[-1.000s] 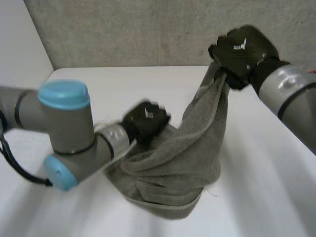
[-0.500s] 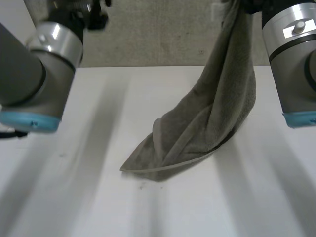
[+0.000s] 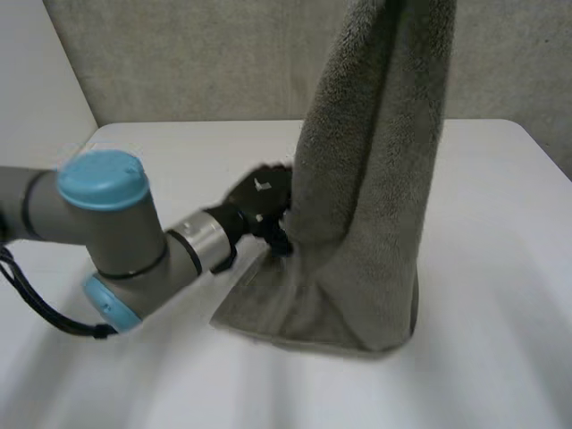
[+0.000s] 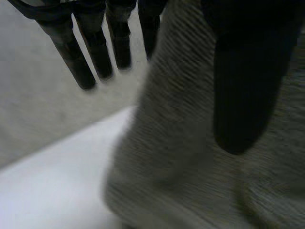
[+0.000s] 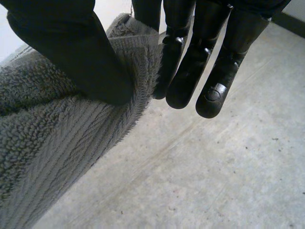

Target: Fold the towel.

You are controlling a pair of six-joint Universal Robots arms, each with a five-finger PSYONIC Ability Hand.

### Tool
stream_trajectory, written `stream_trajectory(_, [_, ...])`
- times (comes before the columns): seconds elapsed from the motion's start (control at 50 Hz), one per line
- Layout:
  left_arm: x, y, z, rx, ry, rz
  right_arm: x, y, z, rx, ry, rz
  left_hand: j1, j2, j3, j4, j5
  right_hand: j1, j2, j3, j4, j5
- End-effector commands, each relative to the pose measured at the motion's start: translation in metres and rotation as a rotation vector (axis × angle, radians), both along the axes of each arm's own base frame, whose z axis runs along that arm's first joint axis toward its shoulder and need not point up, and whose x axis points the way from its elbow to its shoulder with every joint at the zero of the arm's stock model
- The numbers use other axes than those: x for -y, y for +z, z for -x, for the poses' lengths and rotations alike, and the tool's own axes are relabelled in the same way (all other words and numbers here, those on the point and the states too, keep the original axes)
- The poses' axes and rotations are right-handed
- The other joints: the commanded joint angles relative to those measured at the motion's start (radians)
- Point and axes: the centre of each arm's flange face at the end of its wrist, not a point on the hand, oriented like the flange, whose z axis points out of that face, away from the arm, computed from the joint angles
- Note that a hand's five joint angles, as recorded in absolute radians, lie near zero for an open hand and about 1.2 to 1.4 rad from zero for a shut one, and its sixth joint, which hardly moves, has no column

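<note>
A grey terry towel (image 3: pixel 366 197) hangs tall and drawn out lengthwise, its upper end running off above the head view and its lower end resting in a spread fold on the middle of the white table (image 3: pixel 500 268), closer to the near edge than the far one. The right hand (image 5: pixel 62 47) has hold of the towel's upper edge: its thumb presses the hem against the straight fingers (image 5: pixel 188 81), with the grey concrete wall (image 5: pixel 214 181) behind. The left arm (image 3: pixel 116 232) reaches in from the left edge of the table, and the left hand (image 3: pixel 261 201) sits against the towel's left side, low down. Its fingers (image 4: pixel 78 62) are straight and spread well away from the thumb, the cloth lying in between, unclamped
</note>
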Motion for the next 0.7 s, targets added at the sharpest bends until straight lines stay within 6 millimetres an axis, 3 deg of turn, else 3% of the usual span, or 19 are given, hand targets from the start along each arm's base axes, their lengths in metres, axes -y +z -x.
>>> stream_trajectory(0.02, [-0.003,-0.005,0.007,0.014,0.016,-0.013,0.016,-0.018,-0.004,-0.034,-0.018,-0.053,1.050,1.049,1.049,1.049,1.058,0.428,0.212,0.209,0.201,0.245])
stream_trajectory(0.1, [0.037,0.047,-0.010,-0.055,0.324,0.133,0.039,-0.035,-0.015,-0.073,-0.056,-0.086,1.051,1.049,1.049,1.049,1.058,0.428,0.212,0.209,0.201,0.245])
stream_trajectory(0.12, [0.037,0.048,-0.010,-0.055,0.325,0.134,0.039,-0.036,-0.015,-0.074,-0.056,-0.086,1.051,1.049,1.049,1.049,1.058,0.428,0.212,0.209,0.201,0.245])
stream_trajectory(0.14, [0.052,0.072,-0.023,-0.092,0.444,0.193,0.047,-0.040,-0.018,-0.081,-0.080,-0.091,1.051,1.049,1.049,1.049,1.058,0.428,0.212,0.209,0.201,0.245])
stream_trajectory(0.16, [0.052,0.072,-0.024,-0.092,0.446,0.194,0.058,-0.038,-0.020,-0.054,-0.114,-0.079,1.051,1.049,1.049,1.049,1.058,0.428,0.212,0.209,0.201,0.245])
stream_trajectory(0.2, [0.077,0.136,-0.059,-0.216,0.662,0.320,0.068,-0.035,-0.022,-0.017,-0.142,-0.058,1.051,1.049,1.049,1.049,1.058,0.428,0.212,0.209,0.201,0.245])
stream_trajectory(0.22, [0.077,0.136,-0.059,-0.217,0.663,0.321,0.068,-0.035,-0.022,-0.017,-0.143,-0.058,1.051,1.049,1.049,1.049,1.058,0.428,0.212,0.209,0.201,0.245])
stream_trajectory(0.26, [0.074,0.178,-0.070,-0.314,0.688,0.397,0.081,-0.029,-0.029,0.055,-0.177,0.001,1.051,1.049,1.049,1.049,1.058,0.428,0.212,0.209,0.201,0.245])
stream_trajectory(0.34, [0.066,0.199,-0.079,-0.384,0.694,0.410,0.090,-0.024,-0.033,0.102,-0.185,0.057,1.051,1.049,1.049,1.049,1.058,0.428,0.212,0.209,0.201,0.245])
stream_trajectory(0.44, [0.048,0.179,-0.085,-0.370,0.686,0.318,0.099,-0.045,-0.044,0.058,-0.150,0.027,1.051,1.049,1.049,1.049,1.058,0.428,0.212,0.209,0.201,0.245])
stream_trajectory(0.48, [0.040,0.161,-0.087,-0.331,0.686,0.269,0.101,-0.074,-0.050,-0.034,-0.111,-0.056,1.051,1.049,1.049,1.049,1.058,0.428,0.212,0.209,0.201,0.245])
stream_trajectory(0.5, [0.030,0.139,-0.088,-0.283,0.684,0.218,0.101,-0.075,-0.050,-0.035,-0.111,-0.056,1.051,1.049,1.049,1.049,1.058,0.428,0.212,0.209,0.201,0.245])
stream_trajectory(0.52, [0.020,0.115,-0.092,-0.228,0.687,0.162,0.101,-0.095,-0.052,-0.095,-0.086,-0.119,1.051,1.049,1.049,1.049,1.058,0.428,0.212,0.209,0.201,0.245])
stream_trajectory(0.54, [0.020,0.115,-0.092,-0.227,0.687,0.162,0.101,-0.095,-0.052,-0.095,-0.086,-0.119,1.051,1.049,1.049,1.049,1.058,0.428,0.212,0.209,0.201,0.245])
stream_trajectory(0.58, [0.002,0.070,-0.100,-0.128,0.693,0.056,0.099,-0.147,-0.058,-0.241,-0.040,-0.284,1.051,1.049,1.049,1.049,1.058,0.428,0.212,0.209,0.201,0.245])
stream_trajectory(0.6, [0.002,0.070,-0.100,-0.128,0.693,0.056,0.099,-0.148,-0.058,-0.242,-0.040,-0.285,1.051,1.049,1.049,1.049,1.058,0.428,0.212,0.209,0.201,0.245])
stream_trajectory(0.64, [-0.016,0.034,-0.108,-0.035,0.701,-0.045,0.095,-0.195,-0.055,-0.372,-0.036,-0.455,1.042,1.041,1.041,1.041,1.050,0.428,0.212,0.209,0.201,0.245])
stream_trajectory(0.66, [-0.016,0.034,-0.108,-0.035,0.701,-0.045,0.095,-0.195,-0.055,-0.373,-0.036,-0.456,1.042,1.041,1.041,1.041,1.050,0.428,0.212,0.209,0.201,0.245])
stream_trajectory(0.7, [-0.025,0.020,-0.110,0.008,0.697,-0.088,0.091,-0.229,-0.051,-0.483,-0.046,-0.575,0.916,0.915,0.915,0.914,0.924,0.428,0.212,0.209,0.201,0.245])
